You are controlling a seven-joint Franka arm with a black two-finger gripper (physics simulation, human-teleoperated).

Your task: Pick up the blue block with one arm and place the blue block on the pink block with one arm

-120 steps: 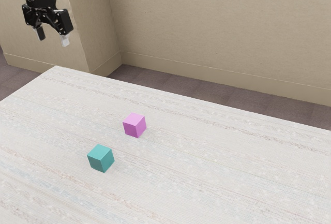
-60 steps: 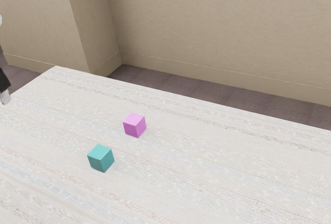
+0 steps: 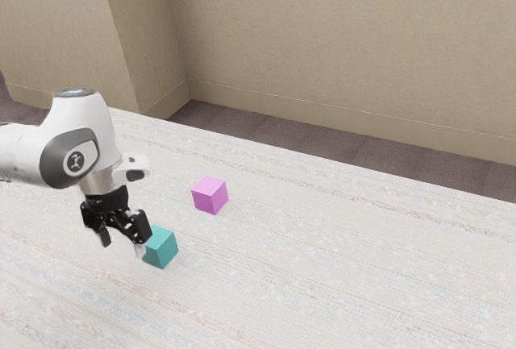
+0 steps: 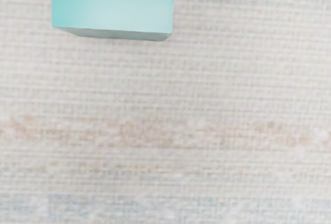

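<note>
The blue block [image 3: 162,248], teal in shade, lies on the pale woven-looking table [image 3: 339,252]. In the wrist view the blue block [image 4: 114,5] lies just off to one side of my hand. My gripper [image 3: 121,242] hangs low over the table, close against the block's side toward the exterior view's left. It is open, and nothing lies between its fingers. One fingertip [image 3: 139,248] covers the block's near edge. The pink block [image 3: 210,194] rests a short way behind the blue one, toward the exterior view's right, apart from it.
The table's far edge [image 3: 322,173] runs along a grey-brown floor below beige walls. A beige pillar [image 3: 133,35] stands at the back left. Bare tabletop stretches to the exterior view's right of both blocks.
My arm swung from high at the upper left, out past the left edge, and has come down low beside the blue block. Both blocks lie about where they were.
</note>
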